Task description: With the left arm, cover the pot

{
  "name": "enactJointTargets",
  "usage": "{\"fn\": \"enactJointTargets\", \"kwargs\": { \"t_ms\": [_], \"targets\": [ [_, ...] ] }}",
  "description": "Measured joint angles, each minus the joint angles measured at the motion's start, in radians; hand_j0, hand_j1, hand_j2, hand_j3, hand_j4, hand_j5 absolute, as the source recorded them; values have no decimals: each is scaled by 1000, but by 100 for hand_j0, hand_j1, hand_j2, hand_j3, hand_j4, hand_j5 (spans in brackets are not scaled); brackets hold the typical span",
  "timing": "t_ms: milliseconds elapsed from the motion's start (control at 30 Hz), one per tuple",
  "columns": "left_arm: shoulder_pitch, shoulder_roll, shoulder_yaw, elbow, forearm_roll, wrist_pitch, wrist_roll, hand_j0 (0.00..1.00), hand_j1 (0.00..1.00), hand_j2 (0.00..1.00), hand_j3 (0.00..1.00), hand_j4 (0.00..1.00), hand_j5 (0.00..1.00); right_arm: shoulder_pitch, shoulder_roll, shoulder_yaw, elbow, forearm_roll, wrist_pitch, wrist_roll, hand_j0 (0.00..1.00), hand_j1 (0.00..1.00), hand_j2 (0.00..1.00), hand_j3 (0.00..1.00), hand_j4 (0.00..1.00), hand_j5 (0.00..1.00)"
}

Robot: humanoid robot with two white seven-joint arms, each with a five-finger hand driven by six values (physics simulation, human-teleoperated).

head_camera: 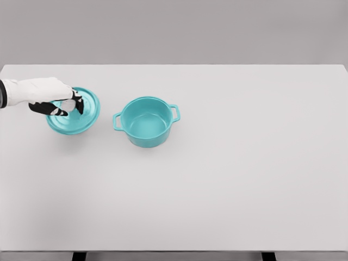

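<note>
Left of the open pot (145,120), the left hand (54,98) curls over the lid (76,113); whether it truly grips is unclear, and a loose knob hold could drop it.

Left hand (61,102), fingers curled downward

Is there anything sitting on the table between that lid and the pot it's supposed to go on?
Nothing visible. The left hand is already over the lid, and only bare table separates the lid from the open pot to its right. The pot looks empty.
</note>
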Motion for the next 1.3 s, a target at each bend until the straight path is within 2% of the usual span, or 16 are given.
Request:
{"fn": "enactJointTargets", "kwargs": {
  "t_ms": [400, 900, 1300],
  "targets": [
    [-26, -10, 0, -48, 61, -6, 0, 52, 52, 52, 52, 52, 52, 0, 0, 0, 0, 0, 0, 0, 100, 100, 100, 100, 100, 100],
    [-43, -87, -2, -110, 73, -3, 0, 52, 52, 52, 52, 52, 52, 2, 0, 0, 0, 0, 0, 0, 100, 100, 100, 100, 100, 100],
    [-98, -167, -63, -107, 73, 8, 0, 53, 53, 53, 53, 53, 53, 0, 0, 1, 0, 0, 0, 0, 100, 100, 100, 100, 100, 100]
  ]
}}
